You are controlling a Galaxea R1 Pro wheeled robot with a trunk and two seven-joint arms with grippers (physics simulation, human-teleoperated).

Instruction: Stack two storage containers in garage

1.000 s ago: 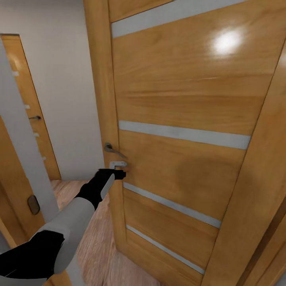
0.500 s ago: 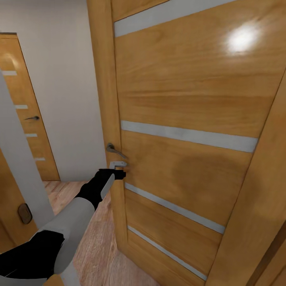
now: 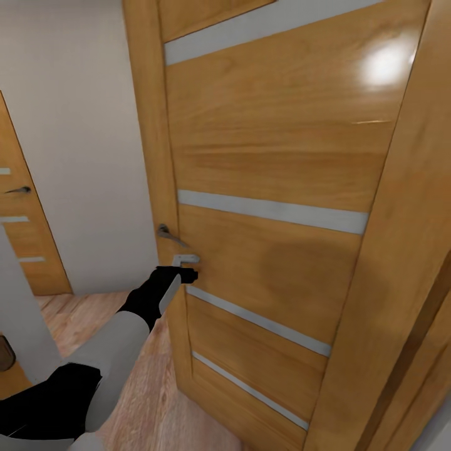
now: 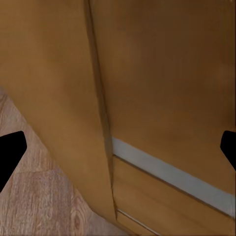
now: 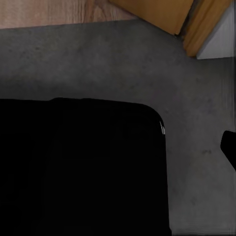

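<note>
Left arm at wooden door, no bins in view

Left gripper pressed to the door edge just below the lever handle, fingers spread wide, nothing between them. Right gripper over grey floor near the door's threshold; can't tell its opening. Second door left of it, past the white wall

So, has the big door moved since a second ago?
Yes. The door has swung its free edge rightward, away from the far door; the wall between them looks wider.
</note>
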